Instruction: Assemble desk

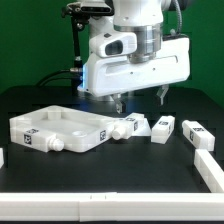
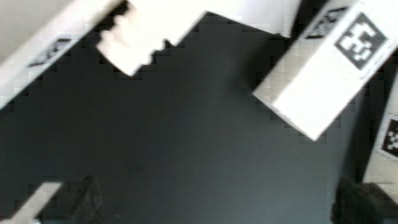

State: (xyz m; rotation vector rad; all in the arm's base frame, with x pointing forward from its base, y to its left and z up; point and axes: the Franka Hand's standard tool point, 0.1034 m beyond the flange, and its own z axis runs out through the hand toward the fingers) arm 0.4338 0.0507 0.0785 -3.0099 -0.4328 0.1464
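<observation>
We see the hand [image 1: 141, 102] hovering over the black table [image 1: 110, 165], fingers spread wide and holding nothing. The desk panel [image 1: 55, 128] lies flat below the hand, off toward the exterior view's left. The loose legs [image 1: 163, 128] rest on the table almost directly beneath it.

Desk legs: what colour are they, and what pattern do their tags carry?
White legs with black-and-white square tags; the wrist view shows this best.

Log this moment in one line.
white rimmed plastic desk panel: lying flat | white tagged plastic post legs: loose beside panel | claw: open, empty, over legs
</observation>
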